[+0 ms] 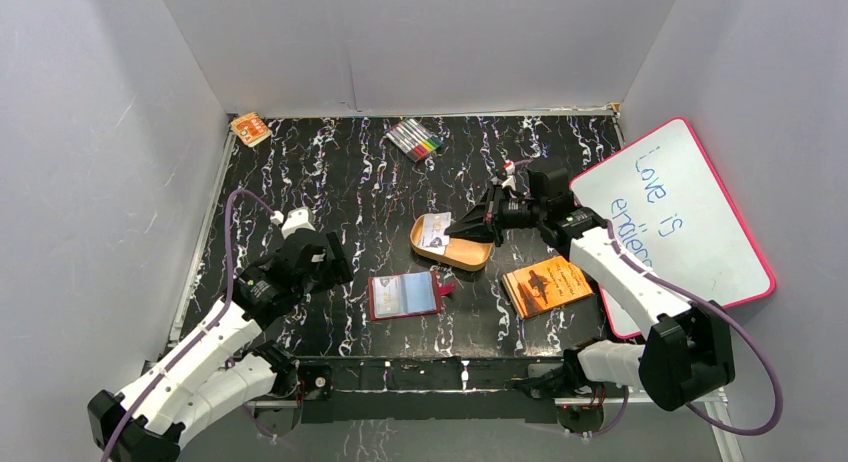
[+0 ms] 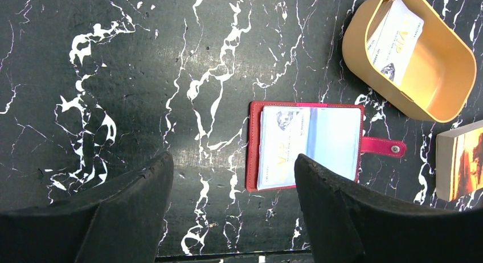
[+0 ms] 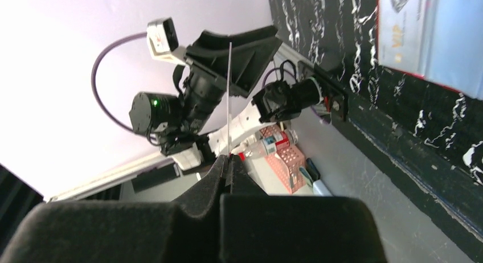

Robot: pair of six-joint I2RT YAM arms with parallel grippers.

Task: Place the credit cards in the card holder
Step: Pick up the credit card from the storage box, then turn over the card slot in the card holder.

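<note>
Pinching one credit card edge-on, right hand is closed at the orange tray; card holder lies open on the counter (left hand wide, empty, just beside it).

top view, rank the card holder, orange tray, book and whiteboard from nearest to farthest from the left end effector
From the left end effector:
1. card holder, open, just to its right
2. orange tray, centre, beyond the holder
3. orange-brown book, right of centre
4. whiteboard, far right edge
</note>
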